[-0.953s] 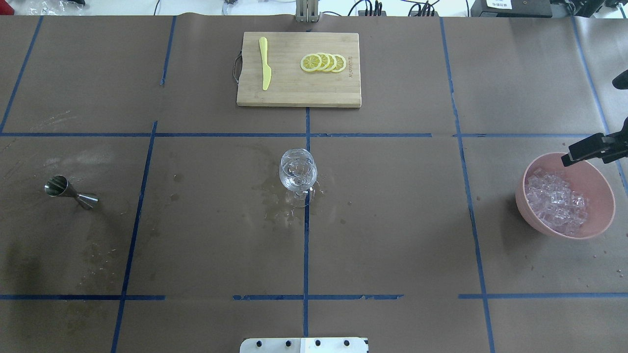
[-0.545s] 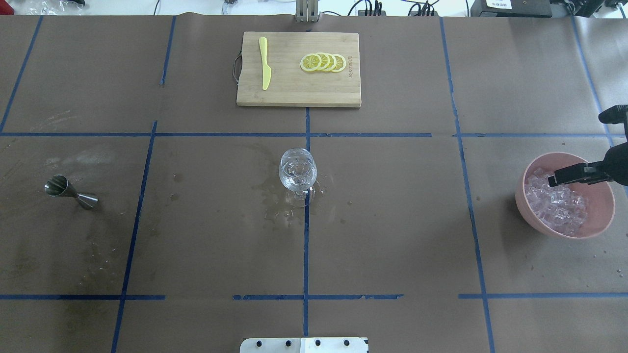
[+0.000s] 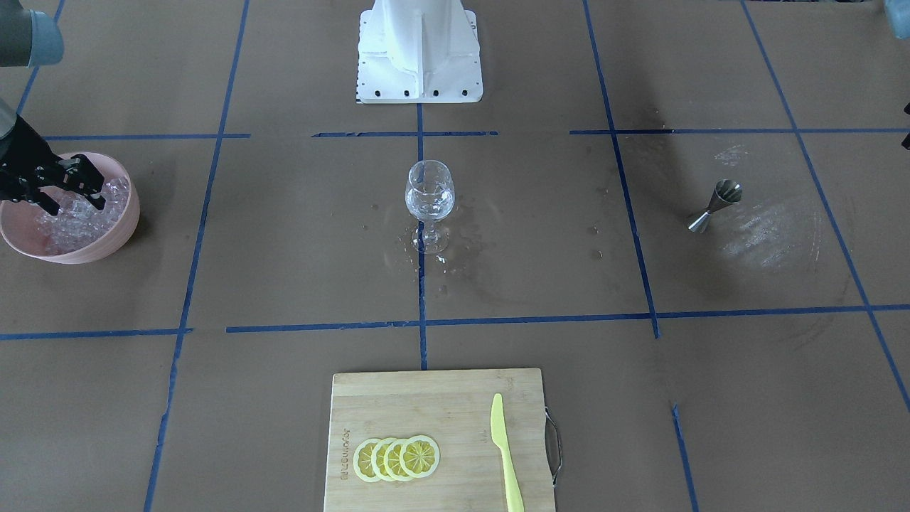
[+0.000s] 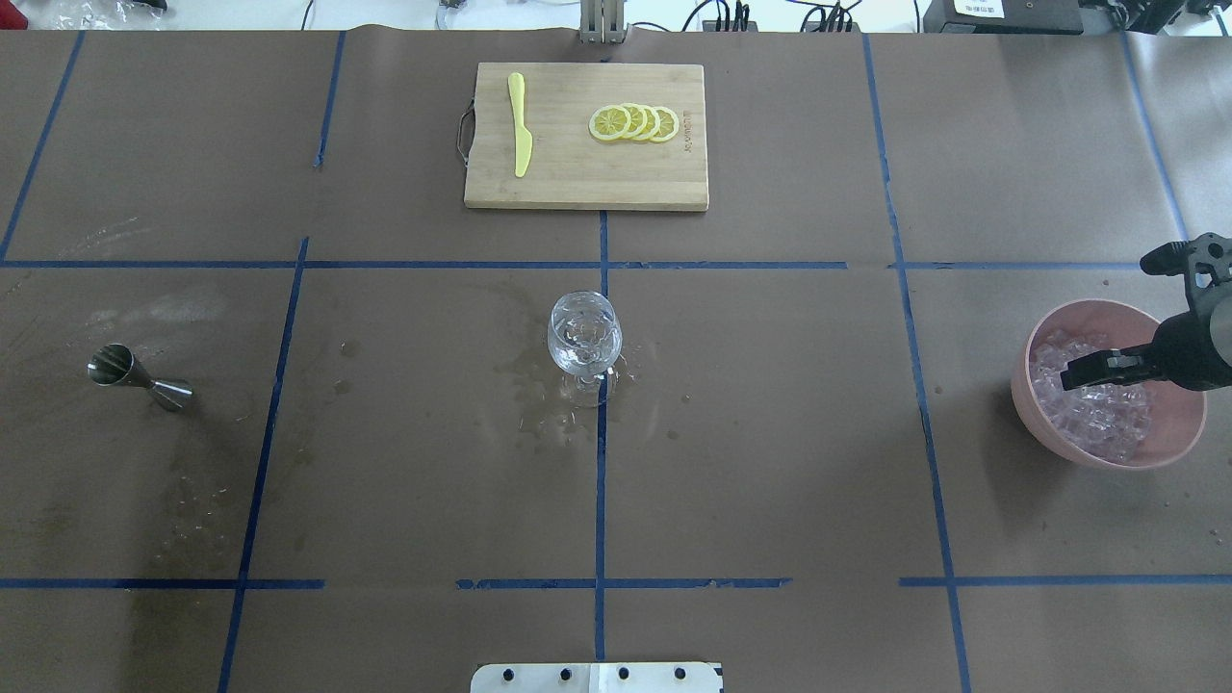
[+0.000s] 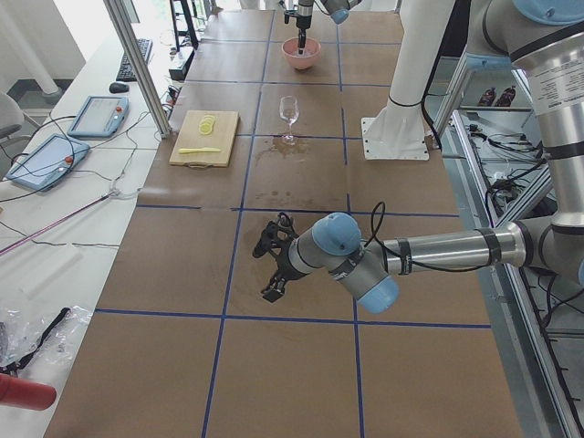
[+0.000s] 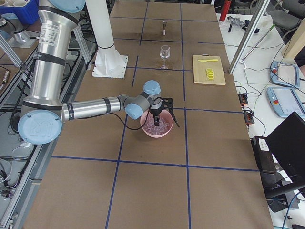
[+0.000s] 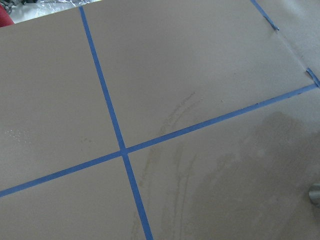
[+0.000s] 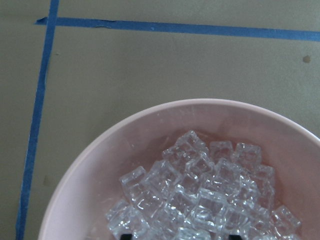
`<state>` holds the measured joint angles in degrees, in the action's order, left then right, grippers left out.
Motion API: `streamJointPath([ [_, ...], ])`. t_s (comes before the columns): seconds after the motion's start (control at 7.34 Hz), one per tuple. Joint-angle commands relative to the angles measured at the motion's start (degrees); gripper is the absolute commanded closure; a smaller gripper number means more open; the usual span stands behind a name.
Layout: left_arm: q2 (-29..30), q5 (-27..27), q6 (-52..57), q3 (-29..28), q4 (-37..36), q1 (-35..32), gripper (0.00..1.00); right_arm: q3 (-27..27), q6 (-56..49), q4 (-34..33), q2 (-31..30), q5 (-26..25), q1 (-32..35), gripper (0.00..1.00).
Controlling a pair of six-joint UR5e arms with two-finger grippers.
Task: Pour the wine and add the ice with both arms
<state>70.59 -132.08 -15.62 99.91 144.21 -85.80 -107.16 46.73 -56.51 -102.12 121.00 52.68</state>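
Right fingers (image 3: 67,190) spread wide over ice (image 3: 75,217), tips cut off in wrist view.

The tabletop (image 4: 770,462) is covered in brown paper marked into squares by blue tape. A wine glass (image 4: 584,337) is stood at its centre amid wet spots. A jigger (image 4: 138,377) is laid at one side, a pink bowl (image 4: 1035,409) at the other, and a cutting board (image 4: 577,183) at the far edge.

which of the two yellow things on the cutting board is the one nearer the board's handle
The yellow knife; it lies by the handle end of the cutting board, while the lemon slices sit towards the opposite end.
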Motion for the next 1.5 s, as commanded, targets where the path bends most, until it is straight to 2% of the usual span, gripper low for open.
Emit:
streamJointPath([
  [0.0, 0.1, 0.0, -0.1, 0.1, -0.1, -0.3, 0.00, 0.4, -0.1, 0.1, -0.1, 0.2, -0.5, 1.00],
  [0.27, 0.0, 0.1, -0.4, -0.1, -0.2, -0.4, 0.00, -0.3, -0.4, 0.1, -0.1, 0.5, -0.2, 1.00],
  [0.41, -0.1, 0.0, -0.4, -0.4, -0.2, -0.3, 0.00, -3.2, -0.4, -0.4, 0.0, 1.7, 0.0, 1.00],
  [0.54, 0.4, 0.0, 0.1, -0.9, -1.5, 0.5, 0.00, -7.7, 0.0, -4.4, 2.6, 11.4, 7.5, 1.00],
  [0.68, 0.8, 0.1, 1.5, -0.8, -3.9, 0.5, 0.00, -8.5, 0.2, -7.4, 6.6, 14.1, 10.2, 1.00],
  [0.95, 2.1, 0.5, 2.4, -1.3, -8.0, -0.1, 0.00, -9.2, 12.5, -9.8, 15.5, 13.6, 8.2, 1.00],
  [1.09, 3.1, 0.5, 2.5, -1.2, -10.6, -0.2, 0.00, -9.6, 18.7, -9.6, 18.6, 12.8, 3.8, 1.00],
  [1.36, 8.3, 0.6, 3.9, -1.4, -19.2, 0.2, 0.00, -9.7, 34.2, -9.6, 27.7, 4.6, -6.7, 1.00],
])
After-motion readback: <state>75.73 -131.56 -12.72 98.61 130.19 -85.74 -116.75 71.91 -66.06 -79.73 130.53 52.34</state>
